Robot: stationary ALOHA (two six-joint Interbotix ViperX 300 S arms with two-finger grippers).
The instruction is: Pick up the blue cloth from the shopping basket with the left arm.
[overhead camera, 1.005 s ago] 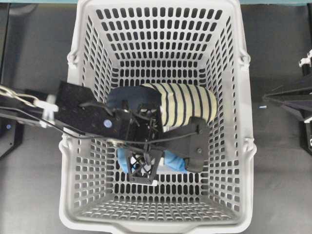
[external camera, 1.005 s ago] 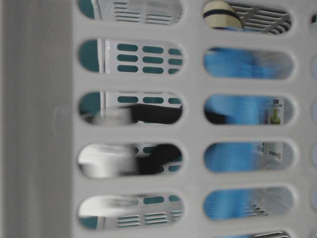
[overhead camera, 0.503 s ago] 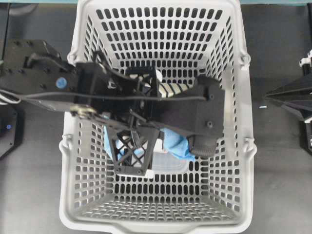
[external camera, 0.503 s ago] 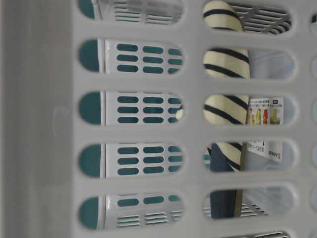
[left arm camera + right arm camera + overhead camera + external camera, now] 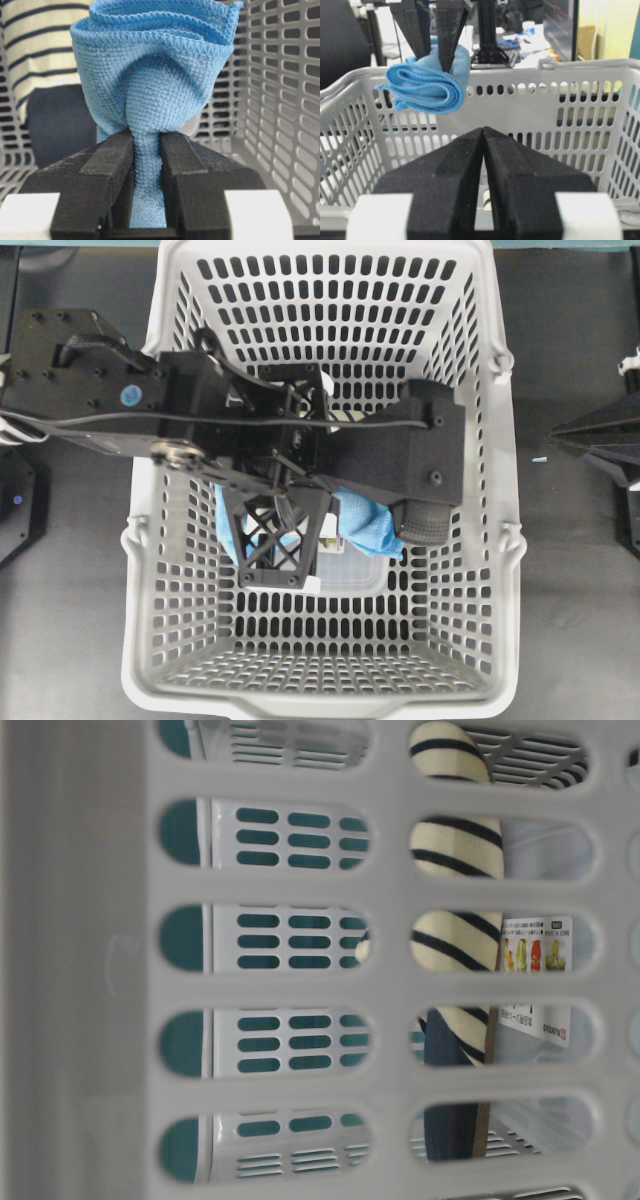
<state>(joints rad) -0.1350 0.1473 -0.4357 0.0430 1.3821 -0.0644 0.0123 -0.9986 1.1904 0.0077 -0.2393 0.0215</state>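
Observation:
The blue cloth [image 5: 150, 75] hangs bunched from my left gripper [image 5: 146, 142], whose jaws are shut on a pinched fold of it. From overhead the black left arm [image 5: 130, 400] reaches over the shopping basket [image 5: 500, 540], and the cloth [image 5: 365, 525] shows on both sides of the lattice finger [image 5: 275, 540]. In the right wrist view the cloth [image 5: 427, 85] hangs about level with the basket rim [image 5: 560, 65], clear of the floor. My right gripper [image 5: 484, 131] is shut and empty, outside the basket's right wall.
A cream-and-navy striped slipper [image 5: 35, 55] lies in the basket behind the cloth, mostly under the arm from overhead. A clear labelled box [image 5: 350, 570] sits on the basket floor. The right arm [image 5: 600, 435] rests at the right edge.
The left arm has risen with the cloth in its grip. The cloth has left the table-level view, which now shows the slipper instead. The right arm has not moved.

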